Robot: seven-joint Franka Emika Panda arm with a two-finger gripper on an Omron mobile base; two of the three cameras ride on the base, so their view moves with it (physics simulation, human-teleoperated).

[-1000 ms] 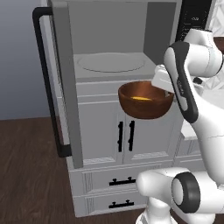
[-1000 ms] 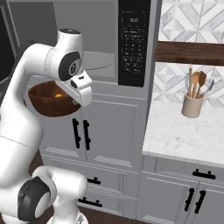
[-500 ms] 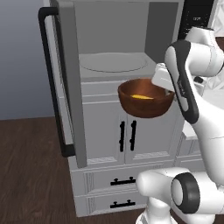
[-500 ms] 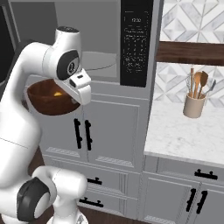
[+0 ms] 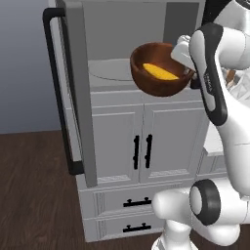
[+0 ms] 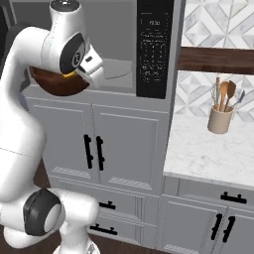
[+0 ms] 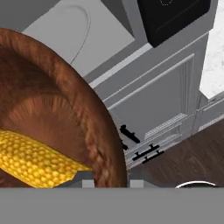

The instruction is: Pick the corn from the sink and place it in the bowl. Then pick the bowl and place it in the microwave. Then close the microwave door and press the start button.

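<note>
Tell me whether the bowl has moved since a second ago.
Yes. The bowl has risen from cabinet-door height to the microwave opening's floor level.

counter point(image 6: 208, 154): white marble | on it: utensil crock point(image 6: 220, 119), upright

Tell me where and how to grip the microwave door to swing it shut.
Take the microwave door by its long black bar handle, which stands upright along the door's free edge, away from the hinge. Come from the outer side and close the fingers across the bar near mid-height, probably after the bowl is set down.
</note>
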